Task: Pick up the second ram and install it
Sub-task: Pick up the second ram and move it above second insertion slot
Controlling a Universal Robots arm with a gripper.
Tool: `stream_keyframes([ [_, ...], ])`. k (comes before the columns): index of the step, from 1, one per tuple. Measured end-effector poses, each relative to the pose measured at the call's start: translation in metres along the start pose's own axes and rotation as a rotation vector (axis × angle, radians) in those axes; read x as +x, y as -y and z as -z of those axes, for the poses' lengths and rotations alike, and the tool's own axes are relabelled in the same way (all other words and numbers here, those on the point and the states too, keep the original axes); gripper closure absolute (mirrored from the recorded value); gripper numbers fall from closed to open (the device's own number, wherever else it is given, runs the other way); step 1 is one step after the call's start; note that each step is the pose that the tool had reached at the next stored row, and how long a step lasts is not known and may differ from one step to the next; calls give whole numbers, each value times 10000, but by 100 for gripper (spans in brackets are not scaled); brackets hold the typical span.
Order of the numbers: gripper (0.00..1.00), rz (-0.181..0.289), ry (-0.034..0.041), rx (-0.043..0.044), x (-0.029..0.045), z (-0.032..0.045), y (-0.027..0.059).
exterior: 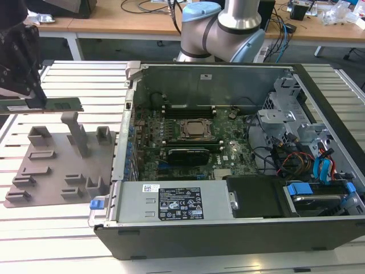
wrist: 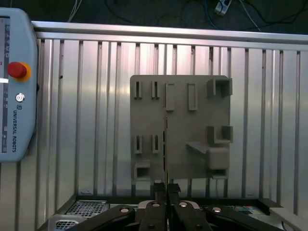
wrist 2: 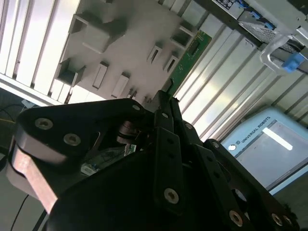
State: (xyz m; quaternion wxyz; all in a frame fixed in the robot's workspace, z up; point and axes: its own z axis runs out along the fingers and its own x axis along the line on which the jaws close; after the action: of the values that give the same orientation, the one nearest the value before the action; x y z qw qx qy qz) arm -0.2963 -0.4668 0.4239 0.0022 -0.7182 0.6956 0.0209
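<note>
**Black linkage gripper (wrist: 166,188) clamped on the long green memory stick (exterior: 63,106)**

Gripper fingers are pressed together on the second ram. In the first wrist view they pinch its thin upper edge, so the board (wrist: 166,139) shows only as a narrow line. It hangs level and on edge, probably so that its lower contact edge stays free for a slot.

The stick is in the air over the grey plastic tray with raised blocks (exterior: 54,171), apart from it. That tray lies on the ribbed aluminium table (exterior: 85,80) near the exterior view's left edge. The open black computer case (exterior: 228,228) sits just beside the tray; its green motherboard (exterior: 228,151) is well apart from the stick.
</note>
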Motion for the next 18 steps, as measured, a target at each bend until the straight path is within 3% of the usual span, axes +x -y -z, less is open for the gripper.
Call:
stream_keyframes([
  [18,87,0,-1,-1,23,20,721],
])
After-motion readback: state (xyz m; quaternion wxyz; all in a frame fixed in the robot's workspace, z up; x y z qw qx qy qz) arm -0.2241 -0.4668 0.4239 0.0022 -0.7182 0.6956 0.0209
